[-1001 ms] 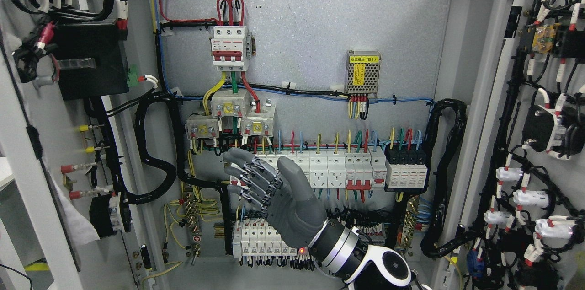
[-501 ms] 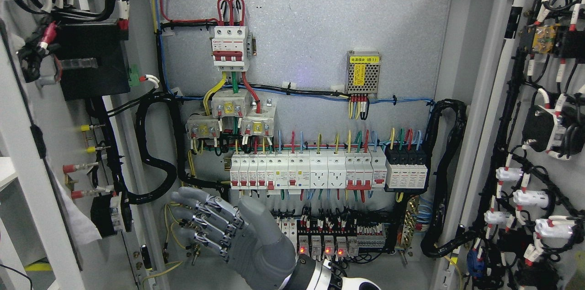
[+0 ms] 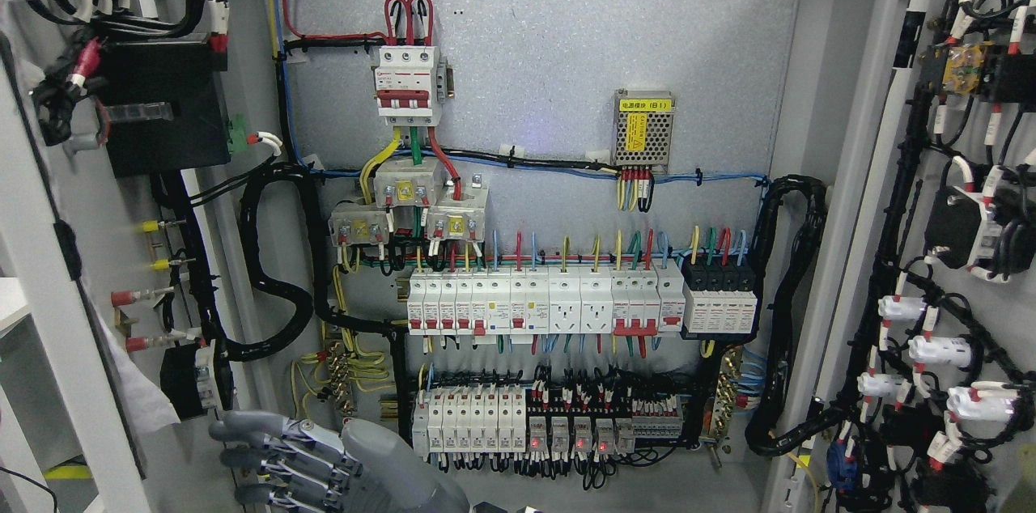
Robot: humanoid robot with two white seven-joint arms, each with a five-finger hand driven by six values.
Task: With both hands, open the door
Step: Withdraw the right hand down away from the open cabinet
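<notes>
Grey robot hand [image 3: 324, 468] open, below black cable loop [image 3: 271, 270]

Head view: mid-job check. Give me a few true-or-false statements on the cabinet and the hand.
1. Both cabinet doors, the left door and the right door, stand open. True.
2. A robot hand shows at the bottom edge. True.
3. The hand grips the three-pole breaker. False: it is far below it, touching nothing visible.
4. The yellow-labelled power supply sits left of the breaker. False: it is to the right.
5. Red lights glow in the lowest module row. True.
</notes>
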